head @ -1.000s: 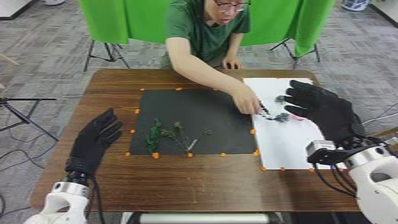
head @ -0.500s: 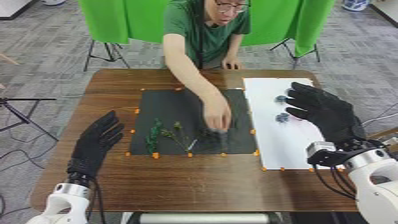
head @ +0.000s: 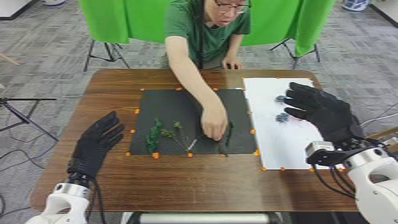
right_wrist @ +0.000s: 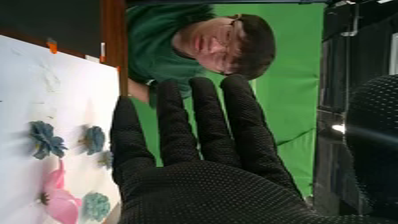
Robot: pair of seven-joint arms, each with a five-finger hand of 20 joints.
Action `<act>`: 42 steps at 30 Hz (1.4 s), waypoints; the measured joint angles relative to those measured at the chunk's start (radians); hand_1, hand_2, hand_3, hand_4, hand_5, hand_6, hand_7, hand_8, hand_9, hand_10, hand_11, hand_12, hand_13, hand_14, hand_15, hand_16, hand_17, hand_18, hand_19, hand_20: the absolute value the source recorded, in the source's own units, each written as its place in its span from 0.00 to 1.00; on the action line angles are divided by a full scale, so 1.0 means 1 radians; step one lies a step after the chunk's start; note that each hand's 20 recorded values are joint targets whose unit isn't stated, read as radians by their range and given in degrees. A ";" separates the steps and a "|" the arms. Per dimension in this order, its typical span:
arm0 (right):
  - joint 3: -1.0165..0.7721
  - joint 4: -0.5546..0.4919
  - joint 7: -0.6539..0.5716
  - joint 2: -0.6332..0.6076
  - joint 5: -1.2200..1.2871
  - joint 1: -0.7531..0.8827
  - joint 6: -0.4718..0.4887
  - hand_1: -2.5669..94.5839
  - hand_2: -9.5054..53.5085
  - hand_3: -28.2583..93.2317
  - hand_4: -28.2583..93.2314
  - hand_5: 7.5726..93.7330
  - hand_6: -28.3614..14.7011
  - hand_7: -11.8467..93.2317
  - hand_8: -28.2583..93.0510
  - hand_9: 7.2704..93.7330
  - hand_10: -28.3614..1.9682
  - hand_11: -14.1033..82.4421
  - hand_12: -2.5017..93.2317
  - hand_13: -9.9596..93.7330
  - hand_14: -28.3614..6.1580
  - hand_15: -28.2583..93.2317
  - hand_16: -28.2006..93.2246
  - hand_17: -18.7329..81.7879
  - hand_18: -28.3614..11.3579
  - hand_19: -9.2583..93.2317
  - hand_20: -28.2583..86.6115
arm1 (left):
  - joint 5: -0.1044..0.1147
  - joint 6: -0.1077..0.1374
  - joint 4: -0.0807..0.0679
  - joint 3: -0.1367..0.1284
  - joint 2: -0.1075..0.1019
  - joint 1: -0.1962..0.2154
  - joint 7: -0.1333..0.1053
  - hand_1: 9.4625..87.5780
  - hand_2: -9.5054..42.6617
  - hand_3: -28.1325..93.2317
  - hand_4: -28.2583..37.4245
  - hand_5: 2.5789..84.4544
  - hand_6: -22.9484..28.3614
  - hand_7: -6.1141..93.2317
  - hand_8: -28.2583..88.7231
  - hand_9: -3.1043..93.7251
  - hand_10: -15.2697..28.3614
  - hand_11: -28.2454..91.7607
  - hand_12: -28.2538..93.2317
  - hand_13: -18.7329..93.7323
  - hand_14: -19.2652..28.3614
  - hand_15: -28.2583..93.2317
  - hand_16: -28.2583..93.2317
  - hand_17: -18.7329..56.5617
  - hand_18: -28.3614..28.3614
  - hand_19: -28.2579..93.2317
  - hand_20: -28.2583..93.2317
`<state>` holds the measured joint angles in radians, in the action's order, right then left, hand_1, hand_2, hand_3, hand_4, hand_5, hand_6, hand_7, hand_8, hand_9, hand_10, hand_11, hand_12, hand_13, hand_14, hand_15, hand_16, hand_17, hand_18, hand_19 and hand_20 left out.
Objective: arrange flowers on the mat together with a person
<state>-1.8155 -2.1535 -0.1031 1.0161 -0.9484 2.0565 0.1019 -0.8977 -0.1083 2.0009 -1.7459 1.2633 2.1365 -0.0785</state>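
My left hand (head: 96, 142) lies over the table's left side, fingers straight, holding nothing. My right hand (head: 322, 110) hovers over the white sheet's (head: 291, 145) right side, fingers extended; in the right wrist view the same hand (right_wrist: 209, 192) has straight fingers. Blue-grey flowers (head: 282, 118) rest on the white sheet. In the right wrist view a blue flower (right_wrist: 46, 139) and a pink flower (right_wrist: 61, 201) lie on the sheet. On the dark mat (head: 173, 107) are green stems (head: 153, 137) and thin sprigs (head: 180, 134). A person's hand (head: 214, 122) touches the mat beside a dark stem (head: 227, 136).
Orange tape marks (head: 155, 155) line the edges of the mat and sheet. The wooden table (head: 195, 187) runs along the near side. The person leans over the far edge, with an arm (head: 188, 75) reaching across the mat.
The person's hand has moved from the white sheet onto the dark mat's right part, where a dark stem now lies. A dark item it held over the sheet is gone from there. Both my hands stayed still.
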 measured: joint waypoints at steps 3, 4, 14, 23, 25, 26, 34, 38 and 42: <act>0.001 0.004 -0.006 0.000 0.000 -0.007 0.008 0.16 0.13 0.92 0.01 0.34 0.52 0.25 0.16 0.33 0.51 0.23 0.25 0.38 0.46 0.28 0.48 0.21 0.17 0.36 0.40 | 0.000 -0.003 0.000 -0.001 0.000 0.001 0.002 0.20 0.15 0.81 0.00 0.35 0.53 0.25 0.15 0.25 0.61 0.44 0.34 0.36 0.70 0.41 0.22 0.12 0.88 0.60 0.26; 0.001 0.004 -0.007 -0.001 0.000 -0.008 0.009 0.16 0.13 0.92 0.01 0.34 0.52 0.25 0.16 0.34 0.51 0.24 0.25 0.38 0.46 0.28 0.48 0.21 0.17 0.36 0.40 | -0.001 -0.004 0.000 -0.001 0.000 0.001 0.002 0.20 0.15 0.81 0.00 0.35 0.53 0.25 0.15 0.25 0.61 0.44 0.34 0.36 0.70 0.41 0.22 0.12 0.87 0.60 0.26; 0.009 0.008 -0.013 -0.003 0.001 -0.018 0.014 0.16 0.12 0.92 0.01 0.34 0.52 0.25 0.16 0.34 0.51 0.24 0.25 0.38 0.46 0.28 0.48 0.21 0.16 0.37 0.40 | -0.001 -0.006 0.001 -0.001 0.001 0.000 0.008 0.20 0.15 0.81 0.00 0.35 0.53 0.26 0.15 0.25 0.61 0.44 0.34 0.36 0.70 0.41 0.22 0.12 0.88 0.60 0.26; 0.016 0.012 -0.010 -0.009 0.000 -0.026 0.012 0.17 0.12 0.93 0.01 0.35 0.52 0.26 0.16 0.36 0.55 0.25 0.25 0.41 0.47 0.29 0.48 0.22 0.16 0.38 0.41 | -0.002 -0.008 0.000 0.000 0.001 -0.007 0.008 0.20 0.15 0.81 0.00 0.35 0.53 0.26 0.15 0.25 0.61 0.44 0.34 0.36 0.70 0.41 0.22 0.12 0.88 0.60 0.26; 0.017 0.013 -0.008 -0.010 -0.003 -0.026 0.013 0.18 0.11 0.93 0.01 0.35 0.52 0.26 0.16 0.37 0.56 0.26 0.25 0.42 0.48 0.29 0.48 0.23 0.16 0.39 0.41 | -0.002 -0.008 -0.001 0.001 0.001 -0.007 0.008 0.20 0.15 0.81 0.00 0.35 0.53 0.26 0.15 0.25 0.61 0.44 0.34 0.36 0.70 0.41 0.22 0.12 0.88 0.60 0.26; 0.017 0.013 -0.006 -0.011 -0.004 -0.026 0.012 0.18 0.10 0.93 0.01 0.36 0.53 0.26 0.16 0.37 0.56 0.26 0.24 0.42 0.49 0.30 0.48 0.23 0.15 0.40 0.41 | -0.002 -0.008 -0.001 0.001 0.001 -0.008 0.008 0.20 0.15 0.81 0.00 0.35 0.53 0.26 0.15 0.25 0.61 0.44 0.34 0.36 0.70 0.41 0.22 0.12 0.88 0.60 0.26; 0.058 0.020 0.021 -0.046 -0.115 -0.053 -0.018 0.32 0.00 0.93 0.00 0.43 0.62 0.38 0.10 0.46 0.63 0.34 0.21 0.54 0.58 0.46 0.40 0.31 0.20 0.60 0.49 | -0.002 -0.010 -0.004 0.003 -0.002 -0.018 0.017 0.21 0.15 0.81 0.00 0.35 0.53 0.26 0.15 0.25 0.61 0.44 0.34 0.36 0.70 0.41 0.22 0.12 0.88 0.60 0.26; 0.116 0.031 0.087 -0.103 -0.398 -0.082 -0.068 0.36 0.00 0.92 0.00 0.47 0.67 0.42 0.08 0.50 0.65 0.36 0.21 0.58 0.62 0.52 0.39 0.34 0.23 0.65 0.51 | -0.002 -0.011 -0.004 0.003 -0.002 -0.017 0.027 0.21 0.15 0.81 0.00 0.35 0.53 0.26 0.15 0.25 0.61 0.44 0.34 0.36 0.70 0.41 0.22 0.12 0.87 0.60 0.26; 0.179 0.058 0.189 -0.180 -0.586 -0.123 -0.149 0.38 0.00 0.91 0.00 0.49 0.69 0.43 0.07 0.52 0.70 0.37 0.21 0.60 0.65 0.54 0.38 0.35 0.26 0.66 0.51 | -0.003 -0.017 -0.004 0.004 -0.002 -0.018 0.028 0.21 0.15 0.81 0.00 0.35 0.53 0.26 0.15 0.25 0.61 0.44 0.34 0.36 0.70 0.41 0.22 0.12 0.87 0.60 0.26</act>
<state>-1.6367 -2.0955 0.0862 0.8362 -1.5343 1.9335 -0.0469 -0.9010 -0.1256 1.9966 -1.7424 1.2610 2.1182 -0.0509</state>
